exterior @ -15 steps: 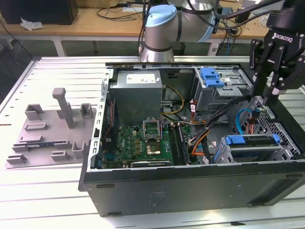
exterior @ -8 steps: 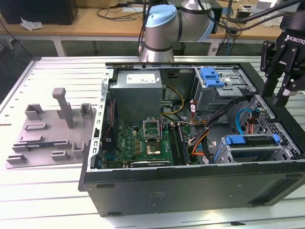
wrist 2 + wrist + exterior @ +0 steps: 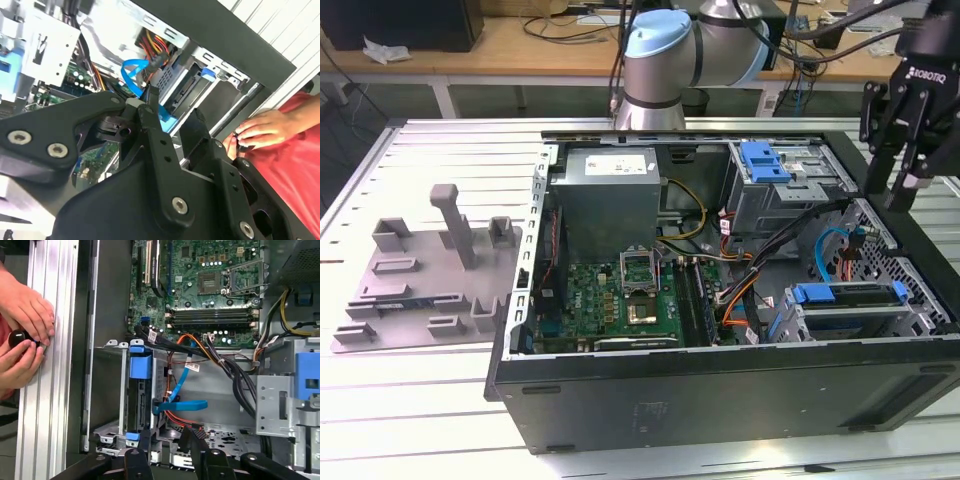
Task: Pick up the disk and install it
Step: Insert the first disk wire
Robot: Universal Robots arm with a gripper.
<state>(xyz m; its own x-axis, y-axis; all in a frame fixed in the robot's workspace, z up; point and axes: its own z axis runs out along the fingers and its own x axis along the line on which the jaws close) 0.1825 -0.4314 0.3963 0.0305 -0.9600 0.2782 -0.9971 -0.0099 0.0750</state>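
Disk (image 3: pixel 852 296) sits on edge in the lower drive cage (image 3: pixel 880 328) of the open computer case (image 3: pixel 720 400), on the exterior view's right. You get only its upper edge and the blue bracket; the label face is hidden. In the first wrist view the same disk (image 3: pixel 141 400) shows edge-on under its blue tab, inside the cage walls. Your gripper (image 3: pixel 888 188) hangs above the case rim on the exterior view's right, above the disk and apart from it, pointing down. It's holding nothing: in the first wrist view the fingers (image 3: pixel 145 440) stand part-open with a clear gap, just above the cage. A blue data cable (image 3: pixel 182 405) loops beside the cage; I can't tell whether it's plugged into the disk. A second blue bracket (image 3: pixel 765 160) sits on the upper cage further back. The motherboard (image 3: pixel 620 290) and power supply (image 3: pixel 610 190) lie toward the exterior view's left inside the case. A grey fixture plate (image 3: pixel 430 280) lies on the slatted table (image 3: pixel 420 400), right beside the case. A person's two hands (image 3: pixel 27 307) rest on the table beside the case wall, holding a small black round object (image 3: pixel 16 337) between them.
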